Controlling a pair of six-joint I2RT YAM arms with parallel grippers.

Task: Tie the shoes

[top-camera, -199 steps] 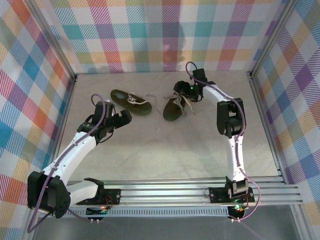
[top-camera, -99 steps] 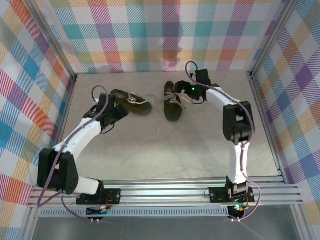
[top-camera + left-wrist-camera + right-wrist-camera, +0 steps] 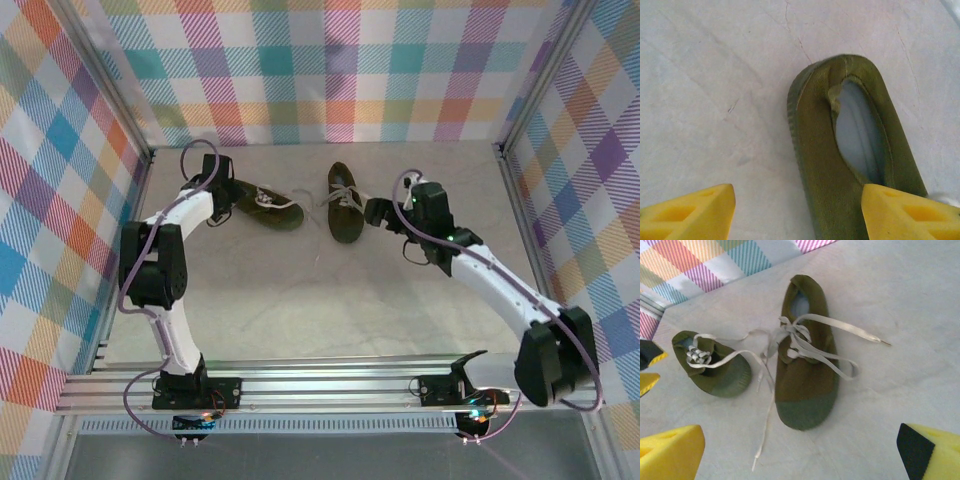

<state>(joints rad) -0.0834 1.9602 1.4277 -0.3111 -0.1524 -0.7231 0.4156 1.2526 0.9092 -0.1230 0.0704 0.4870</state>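
Observation:
Two dark olive shoes lie at the back of the table. The left shoe (image 3: pixel 268 206) (image 3: pixel 714 369) lies slantwise and the right shoe (image 3: pixel 345 203) (image 3: pixel 807 375) points its toe at the near edge. Their cream laces (image 3: pixel 840 329) lie loose and untied, some trailing on the table between them. My left gripper (image 3: pixel 228 196) (image 3: pixel 798 200) is open at the left shoe's heel (image 3: pixel 840 150). One yellow finger (image 3: pixel 910 215) lies over the heel's side and the other finger (image 3: pixel 690 215) is over bare table. My right gripper (image 3: pixel 376 212) (image 3: pixel 801 440) is open just right of the right shoe, holding nothing.
Plaid walls (image 3: pixel 330 70) close the back and both sides. A metal rail (image 3: pixel 330 380) runs along the near edge with the arm bases. The grey tabletop (image 3: pixel 320 300) stretches between the shoes and the rail.
The left arm swung to the back left and its gripper reached the left shoe's heel, jaws narrowing. The right shoe was turned toe-forward; the right gripper then drew back from it to the right.

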